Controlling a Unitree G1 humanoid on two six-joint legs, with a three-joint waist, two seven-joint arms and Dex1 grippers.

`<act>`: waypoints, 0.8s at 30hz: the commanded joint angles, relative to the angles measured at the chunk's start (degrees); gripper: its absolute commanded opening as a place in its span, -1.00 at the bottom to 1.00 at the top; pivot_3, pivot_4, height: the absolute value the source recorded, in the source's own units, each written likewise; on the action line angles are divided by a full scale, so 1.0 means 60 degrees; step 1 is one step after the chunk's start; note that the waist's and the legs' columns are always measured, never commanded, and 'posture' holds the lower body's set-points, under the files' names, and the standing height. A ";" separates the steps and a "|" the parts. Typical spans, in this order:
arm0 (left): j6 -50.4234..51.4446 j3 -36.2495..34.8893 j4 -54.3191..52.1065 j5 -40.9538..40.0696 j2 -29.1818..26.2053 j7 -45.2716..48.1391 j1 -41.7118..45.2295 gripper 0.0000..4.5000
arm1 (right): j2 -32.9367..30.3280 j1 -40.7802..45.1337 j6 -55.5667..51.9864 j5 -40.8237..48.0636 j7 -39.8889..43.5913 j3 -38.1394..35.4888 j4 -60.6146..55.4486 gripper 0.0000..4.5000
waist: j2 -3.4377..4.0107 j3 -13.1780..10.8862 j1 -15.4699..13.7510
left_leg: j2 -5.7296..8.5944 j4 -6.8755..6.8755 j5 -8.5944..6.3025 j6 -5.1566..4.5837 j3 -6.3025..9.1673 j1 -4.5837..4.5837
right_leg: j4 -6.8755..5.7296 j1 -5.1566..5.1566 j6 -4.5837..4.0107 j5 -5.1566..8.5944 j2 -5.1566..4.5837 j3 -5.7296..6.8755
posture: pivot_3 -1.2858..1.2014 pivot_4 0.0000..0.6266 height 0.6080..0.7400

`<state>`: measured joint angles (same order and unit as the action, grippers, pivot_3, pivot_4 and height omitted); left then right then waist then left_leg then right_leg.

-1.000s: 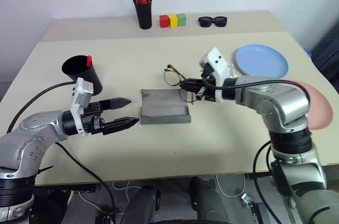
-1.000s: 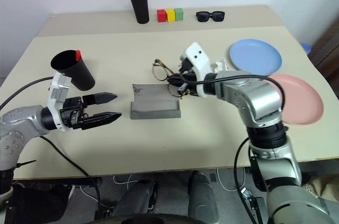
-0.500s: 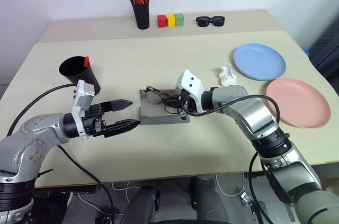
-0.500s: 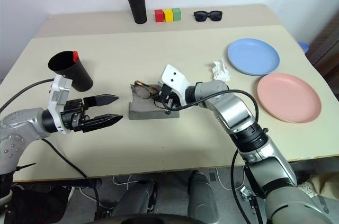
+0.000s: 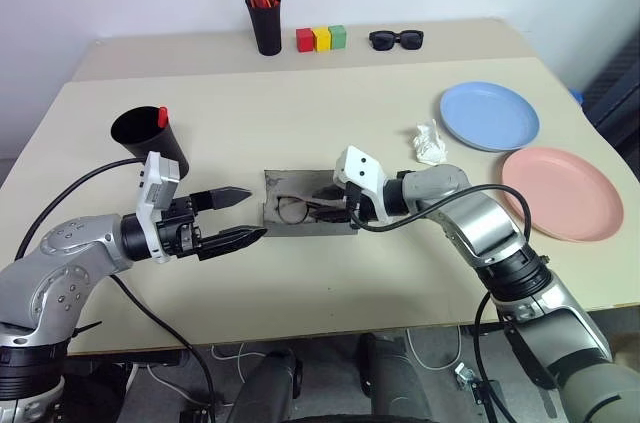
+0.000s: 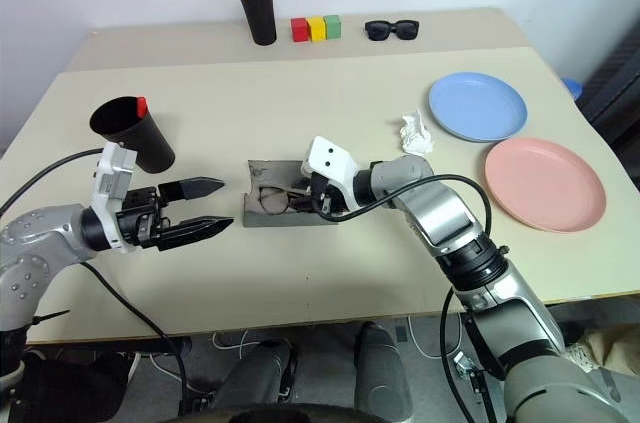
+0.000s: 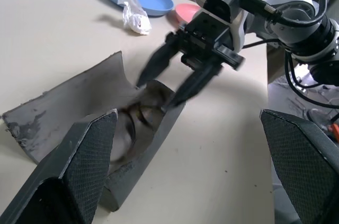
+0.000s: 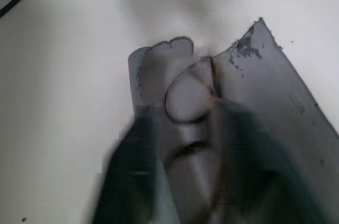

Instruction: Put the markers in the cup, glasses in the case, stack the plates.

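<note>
Glasses (image 5: 298, 209) now lie inside the open grey case (image 5: 290, 186) mid tabletop (image 5: 330, 123), long axis running left-right along the case trough, one lens toward my left end, the other toward my R side. Case long axis also left-right, lid flat behind.

Vs a sec ago: I held the glasses clenched above and behind the case's R end; half a sec ago they were over its back edge. Now they're down in the trough and my R jaws have parted.

My R gripper (image 5: 333, 205) sits at the case's R end, jaws released and spread, tips about mid-case, near the bridge; can't tell if a tip touches the frame. My L gripper (image 5: 240, 215) hovers just left of the case, jaws wide apart, gripping nothing, unmoved, apart from the glasses.

Cup (image 5: 150, 137) stands far left w/ a red-capped marker (image 5: 165, 115) in it. Blue plate (image 5: 491, 115) and pink plate (image 5: 562, 193) lie side by side at right, unstacked.
</note>
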<state>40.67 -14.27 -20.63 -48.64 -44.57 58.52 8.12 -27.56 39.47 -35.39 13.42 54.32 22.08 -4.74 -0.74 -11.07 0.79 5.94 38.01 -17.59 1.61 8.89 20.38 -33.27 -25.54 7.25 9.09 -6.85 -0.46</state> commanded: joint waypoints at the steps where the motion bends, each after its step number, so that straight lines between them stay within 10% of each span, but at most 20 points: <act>1: -0.0226 -0.0063 -0.0058 0.0051 -0.0050 0.0047 0.0143 0.98 | 0.0165 0.0245 0.0126 0.0083 -0.0149 -0.0497 -0.0103 0.76 | 0.0000 0.0000 0.0001 | 0.0000 0.0000 0.0000 0.0000 0.0000 0.0000 | 0.0000 0.0000 0.0000 0.0000 0.0000 0.0000 | 0.03 -0.52 1.00; 8: -0.1508 0.0478 0.1491 0.1871 0.0562 -0.1118 0.1543 0.98 | 0.0682 0.0620 -0.0599 0.1213 -0.0790 -0.2294 0.0117 0.97 | 0.0000 0.0000 -0.0063 | 0.0002 0.0001 0.0003 0.0006 0.0002 -0.0001 | 0.0002 0.0005 -0.0004 -0.0004 0.0001 0.0000 | 0.03 -0.52 1.00; 11: -0.2277 0.0778 0.2615 0.2751 0.1221 -0.1915 0.2910 0.61 | 0.0726 0.0454 -0.1018 0.2058 -0.1059 -0.3450 -0.0116 1.00 | -0.0002 0.0001 -0.0115 | 0.0007 0.0001 0.0004 0.0006 0.0007 0.0002 | 0.0006 0.0006 -0.0006 -0.0007 0.0003 0.0000 | 0.03 -0.52 1.00; 18: -0.2998 0.1977 0.5672 0.4818 0.2713 -0.3533 0.5713 -0.92 | -0.0535 -0.0854 -0.1107 0.2612 -0.0552 -0.4212 -0.0790 1.00 | -0.0003 0.0003 -0.0226 | 0.0017 0.0002 0.0002 0.0007 -0.0002 0.0004 | 0.0014 0.0008 0.0003 -0.0015 0.0002 0.0000 | 0.03 -0.52 1.00; 24: -0.1871 0.3490 0.7253 0.5647 0.2981 -0.2308 0.6720 -0.97 | -0.0626 -0.1158 -0.0989 0.2611 -0.0981 -0.4114 -0.1277 1.00 | -0.0005 0.0002 0.0018 | 0.0014 0.0004 0.0001 0.0005 -0.0042 -0.0003 | 0.0010 0.0001 0.0010 -0.0019 0.0002 -0.0024 | 0.03 -0.52 1.00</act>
<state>26.69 4.33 22.33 -15.57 -25.88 41.01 47.68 -31.67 32.08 -41.77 27.85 49.23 -1.53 -9.30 -0.77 -11.06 0.90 6.02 38.03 -17.59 1.62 8.62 20.35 -33.21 -25.53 7.31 8.98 -6.84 -0.63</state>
